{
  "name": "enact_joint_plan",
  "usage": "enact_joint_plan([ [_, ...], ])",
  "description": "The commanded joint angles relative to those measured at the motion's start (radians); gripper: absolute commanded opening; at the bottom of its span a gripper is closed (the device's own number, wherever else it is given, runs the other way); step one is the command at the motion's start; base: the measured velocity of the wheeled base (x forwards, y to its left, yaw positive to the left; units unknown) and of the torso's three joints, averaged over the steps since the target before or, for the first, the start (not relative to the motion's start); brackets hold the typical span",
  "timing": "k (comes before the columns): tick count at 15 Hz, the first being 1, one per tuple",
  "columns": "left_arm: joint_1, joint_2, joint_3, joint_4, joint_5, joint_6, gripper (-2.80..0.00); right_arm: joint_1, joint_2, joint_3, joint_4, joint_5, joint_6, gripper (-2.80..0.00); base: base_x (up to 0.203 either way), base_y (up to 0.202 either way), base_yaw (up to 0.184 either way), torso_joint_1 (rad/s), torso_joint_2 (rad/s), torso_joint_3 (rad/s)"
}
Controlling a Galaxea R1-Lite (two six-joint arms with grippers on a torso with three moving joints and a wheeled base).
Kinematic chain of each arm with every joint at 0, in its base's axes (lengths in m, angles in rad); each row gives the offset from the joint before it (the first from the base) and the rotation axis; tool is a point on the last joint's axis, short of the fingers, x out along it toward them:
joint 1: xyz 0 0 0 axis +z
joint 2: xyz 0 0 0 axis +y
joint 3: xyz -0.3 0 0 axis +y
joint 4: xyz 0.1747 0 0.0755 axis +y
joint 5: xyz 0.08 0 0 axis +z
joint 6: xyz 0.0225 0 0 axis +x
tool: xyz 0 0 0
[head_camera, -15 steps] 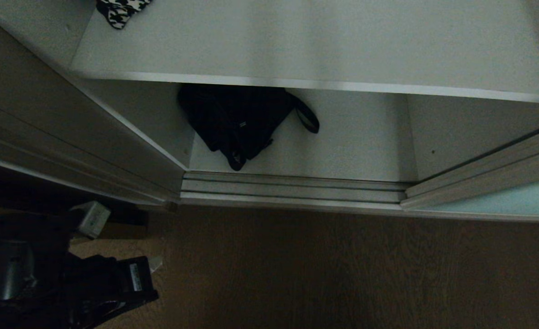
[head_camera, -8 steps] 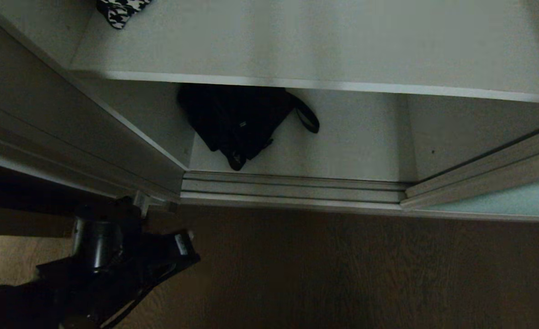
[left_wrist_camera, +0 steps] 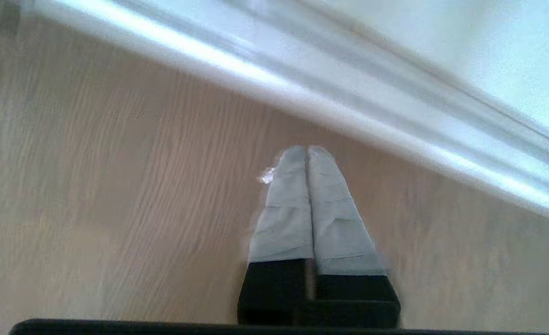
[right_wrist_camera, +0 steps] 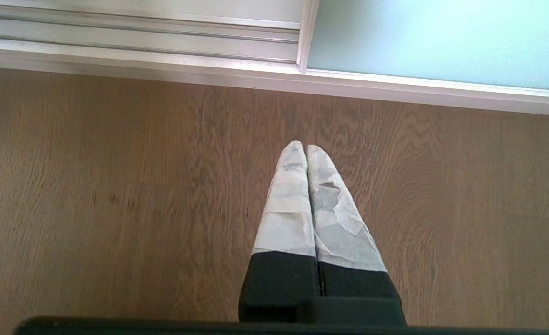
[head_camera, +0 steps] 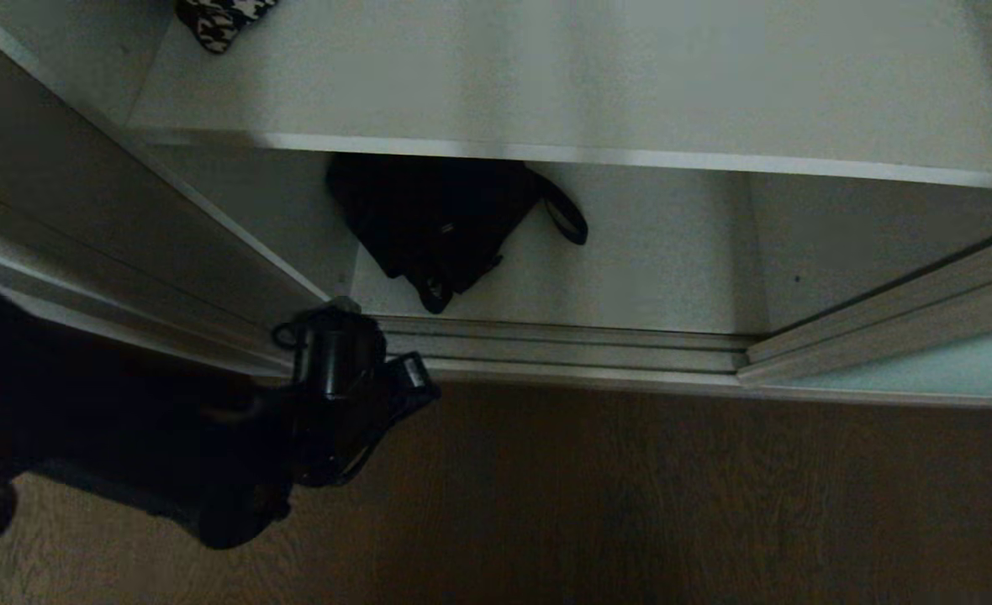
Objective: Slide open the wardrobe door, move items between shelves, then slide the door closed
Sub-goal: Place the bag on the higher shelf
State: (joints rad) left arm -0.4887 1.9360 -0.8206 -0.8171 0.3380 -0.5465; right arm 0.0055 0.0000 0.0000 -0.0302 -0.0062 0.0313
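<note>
Black fabric bag (head_camera: 437, 223) lies slumped on the lower shelf (head_camera: 656, 269); likely soft and light, best taken by its strap loop (head_camera: 565, 220); left pincer (left_wrist_camera: 306, 156), fingers together, hovers over the floor (left_wrist_camera: 93, 186) nearby.

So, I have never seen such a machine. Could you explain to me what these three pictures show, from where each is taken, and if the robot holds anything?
This is a wheeled robot with two arms. The big picture comes from a camera on its head, looking down into an open wardrobe. A black bag lies on the lower shelf; a houndstooth piece lies on the upper shelf. The frosted sliding door is pushed to the right. The dark shape at lower left is the left arm, near the door track. The other two pictures come from cameras on the wrists: the left gripper and right gripper are over the wooden floor, both shut and holding nothing.
</note>
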Motion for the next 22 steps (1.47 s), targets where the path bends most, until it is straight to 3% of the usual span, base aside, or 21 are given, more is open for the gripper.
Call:
enact_joint_plan([
  [1, 0.002, 0.136, -0.115, -0.006, 0.027, -0.002, 0.00, 0.001, -0.003, 0.000, 0.000, 0.000, 0.001, -2.80, 0.000, 0.000, 0.000, 0.000, 0.00, 0.000],
  [8, 0.062, 0.238, -0.324, -0.054, 0.039, 0.022, 0.00, 0.001, -0.002, 0.000, 0.000, 0.000, 0.001, -2.80, 0.000, 0.000, 0.000, 0.000, 0.00, 0.000],
  [11, 0.095, 0.283, -0.384, -0.126, 0.024, 0.045, 0.00, 0.001, -0.002, 0.000, 0.000, 0.000, 0.001, -2.80, 0.000, 0.000, 0.000, 0.000, 0.00, 0.000],
  [18, 0.107, 0.386, -0.498, -0.175, -0.128, 0.069, 0.00, 0.001, -0.003, 0.000, 0.000, 0.000, 0.000, -2.80, 0.000, 0.000, 0.000, 0.000, 0.00, 0.000],
  [22, 0.116, 0.472, -0.659, -0.178, -0.145, 0.165, 0.00, 0.001, -0.003, 0.000, 0.000, 0.000, 0.000, -2.80, 0.000, 0.000, 0.000, 0.000, 0.00, 0.000],
])
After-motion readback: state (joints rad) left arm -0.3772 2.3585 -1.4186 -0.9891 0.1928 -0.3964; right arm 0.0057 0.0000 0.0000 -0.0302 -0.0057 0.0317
